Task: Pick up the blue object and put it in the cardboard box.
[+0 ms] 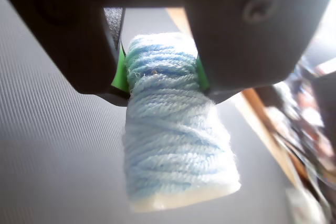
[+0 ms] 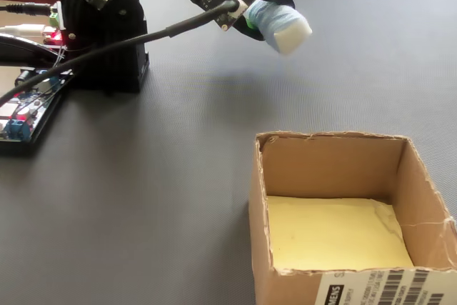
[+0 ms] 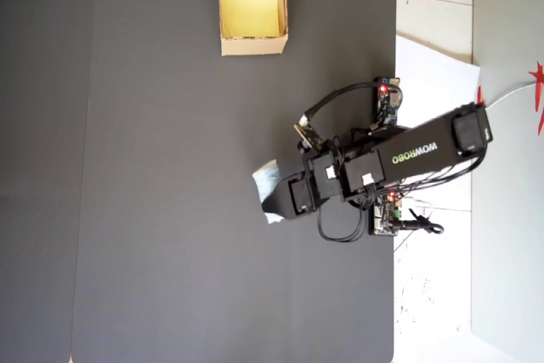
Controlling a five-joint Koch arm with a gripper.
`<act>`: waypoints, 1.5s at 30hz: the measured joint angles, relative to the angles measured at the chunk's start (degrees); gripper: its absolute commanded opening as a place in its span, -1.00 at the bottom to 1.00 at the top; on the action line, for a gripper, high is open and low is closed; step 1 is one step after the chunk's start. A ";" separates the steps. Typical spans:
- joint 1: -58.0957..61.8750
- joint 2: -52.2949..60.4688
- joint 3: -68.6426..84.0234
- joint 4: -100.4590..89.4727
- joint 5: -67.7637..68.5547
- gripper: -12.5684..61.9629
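The gripper (image 1: 160, 74) is clamped around the upper part of the blue object (image 1: 176, 145), held in the air well apart from the cardboard box (image 3: 251, 42). It looks light, soft and squashy like wound yarn, so a hold across its middle seems safest.

**Colours and patterns on your table**

You see a pale blue roll (image 1: 176, 145) with white mixed in; its surface shows fine wound strands, and its end face is white. The gripper (image 1: 161, 80) around it is black, with bright green pads (image 1: 119, 72) on the inside. The mat (image 3: 170, 210) is dark grey with a fine ribbed texture. The box (image 2: 275, 248) is tan cardboard, its floor is pale yellow, and a white label (image 2: 382, 287) with black barcode lines is on the front wall. The arm (image 3: 425, 149) is black with white letters.
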 measured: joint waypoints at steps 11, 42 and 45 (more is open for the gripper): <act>16.35 0.00 0.97 -11.95 -1.32 -0.54; 48.78 -9.49 -12.48 -18.37 -5.98 -0.54; 49.57 -15.73 -18.98 -18.37 -5.98 -0.54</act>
